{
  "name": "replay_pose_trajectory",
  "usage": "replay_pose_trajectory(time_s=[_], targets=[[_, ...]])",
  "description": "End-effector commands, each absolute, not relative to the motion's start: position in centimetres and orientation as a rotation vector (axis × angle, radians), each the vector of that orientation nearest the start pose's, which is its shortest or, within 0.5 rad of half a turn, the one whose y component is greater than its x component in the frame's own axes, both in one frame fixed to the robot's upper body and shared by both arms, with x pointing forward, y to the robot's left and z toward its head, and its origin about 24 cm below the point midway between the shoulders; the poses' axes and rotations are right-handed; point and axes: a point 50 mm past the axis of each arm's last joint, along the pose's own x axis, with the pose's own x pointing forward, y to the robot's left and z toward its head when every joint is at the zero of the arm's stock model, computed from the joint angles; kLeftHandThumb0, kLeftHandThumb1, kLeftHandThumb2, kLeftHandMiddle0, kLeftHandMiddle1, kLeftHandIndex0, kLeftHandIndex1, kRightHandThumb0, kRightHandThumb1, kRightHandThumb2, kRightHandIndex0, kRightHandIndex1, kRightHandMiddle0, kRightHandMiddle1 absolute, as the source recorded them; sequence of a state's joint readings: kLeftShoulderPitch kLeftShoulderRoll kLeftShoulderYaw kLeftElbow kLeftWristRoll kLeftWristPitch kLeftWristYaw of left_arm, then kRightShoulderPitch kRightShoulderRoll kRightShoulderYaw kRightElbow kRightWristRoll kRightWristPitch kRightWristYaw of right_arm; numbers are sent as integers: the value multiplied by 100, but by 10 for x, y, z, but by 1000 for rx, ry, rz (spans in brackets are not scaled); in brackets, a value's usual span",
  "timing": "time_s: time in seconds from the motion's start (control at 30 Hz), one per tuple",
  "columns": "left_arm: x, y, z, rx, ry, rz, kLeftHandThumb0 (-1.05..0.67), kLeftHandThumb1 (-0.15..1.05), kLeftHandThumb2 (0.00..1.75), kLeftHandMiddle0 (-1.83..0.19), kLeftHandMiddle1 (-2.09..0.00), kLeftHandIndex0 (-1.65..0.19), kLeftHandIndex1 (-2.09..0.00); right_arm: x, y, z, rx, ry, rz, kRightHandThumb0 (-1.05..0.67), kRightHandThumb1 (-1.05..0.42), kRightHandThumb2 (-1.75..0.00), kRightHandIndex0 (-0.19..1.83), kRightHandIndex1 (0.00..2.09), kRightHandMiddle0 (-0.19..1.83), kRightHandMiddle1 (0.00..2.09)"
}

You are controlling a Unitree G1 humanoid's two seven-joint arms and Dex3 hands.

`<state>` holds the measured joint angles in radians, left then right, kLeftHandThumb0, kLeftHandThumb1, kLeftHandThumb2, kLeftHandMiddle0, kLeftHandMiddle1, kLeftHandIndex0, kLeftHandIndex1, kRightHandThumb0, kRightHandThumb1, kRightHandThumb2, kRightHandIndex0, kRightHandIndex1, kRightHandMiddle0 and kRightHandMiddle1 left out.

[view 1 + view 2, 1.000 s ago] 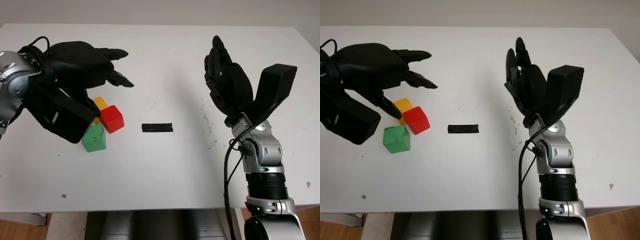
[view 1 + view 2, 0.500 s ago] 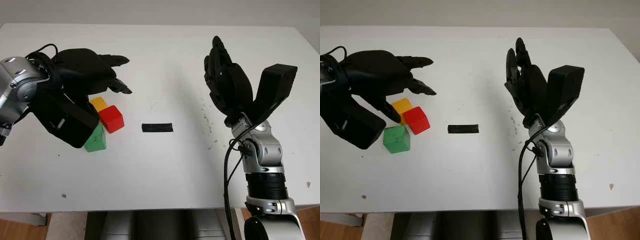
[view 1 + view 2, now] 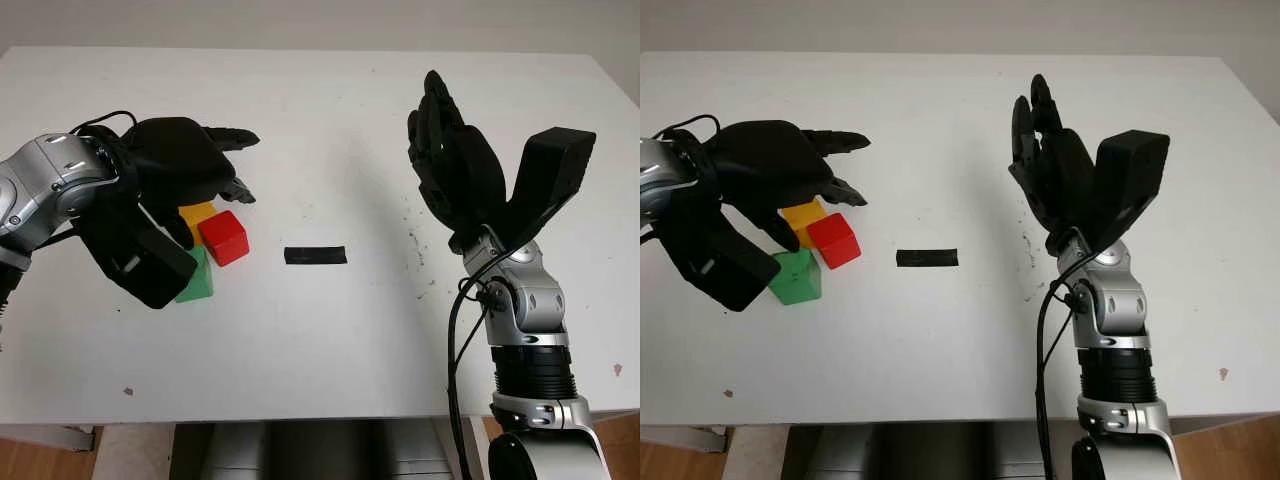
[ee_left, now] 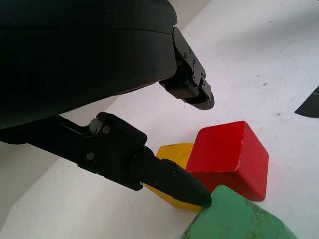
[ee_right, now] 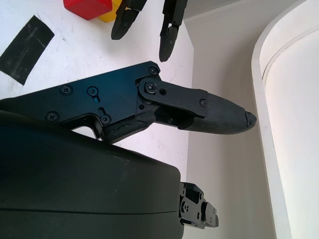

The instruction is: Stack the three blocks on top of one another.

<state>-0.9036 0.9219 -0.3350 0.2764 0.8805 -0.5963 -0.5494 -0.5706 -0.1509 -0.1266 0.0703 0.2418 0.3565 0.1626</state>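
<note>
Your left hand (image 3: 180, 175) hovered open over the block cluster at the left of the white tabletop (image 3: 330, 330), its fingers (image 4: 174, 181) uncurled and gripping nothing; in the left wrist view one fingertip sat just beside the yellow block (image 4: 172, 152), though contact could not be confirmed. The three blocks lay unstacked and bunched together: the red block (image 3: 224, 238) touching the yellow block on one side, with the green block (image 3: 797, 277) just in front of both and partly hidden by your left hand in the left eye view. Your right hand (image 3: 455, 175) was raised, open and idle, well apart from the blocks on the right side, with a strip of black tape (image 3: 315, 255) on the tabletop between the two hands. No stacking had yet been done; the step in hand appeared to be the first pick. The chief risk lay in the crowding: fingers closing on one block would likely nudge its neighbours, and a fingertip landing on a shared edge could tilt or drag two blocks at once. A grasp taken off-centre could also release the block askew, leaving an unstable base for the later blocks.
</note>
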Motion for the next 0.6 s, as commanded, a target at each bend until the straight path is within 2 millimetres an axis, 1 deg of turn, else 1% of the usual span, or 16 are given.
replay_pose_trajectory(time_s=[0.0, 0.37, 0.57], targets=[[339, 187, 241, 2152, -388, -634, -54, 84, 6, 5, -6, -50, -8, 341, -151, 171, 100, -177, 237, -73, -105, -67, -19, 0, -19, 0], [343, 184, 237, 2179, -466, -630, -56, 86, 6, 5, -6, -50, -7, 341, -153, 170, 94, -175, 234, -73, -105, -67, -19, 0, -19, 0], [340, 184, 243, 2139, -480, -627, -54, 86, 6, 5, -5, -48, -6, 341, -154, 169, 96, -173, 231, -74, -105, -66, -19, 0, -19, 0]])
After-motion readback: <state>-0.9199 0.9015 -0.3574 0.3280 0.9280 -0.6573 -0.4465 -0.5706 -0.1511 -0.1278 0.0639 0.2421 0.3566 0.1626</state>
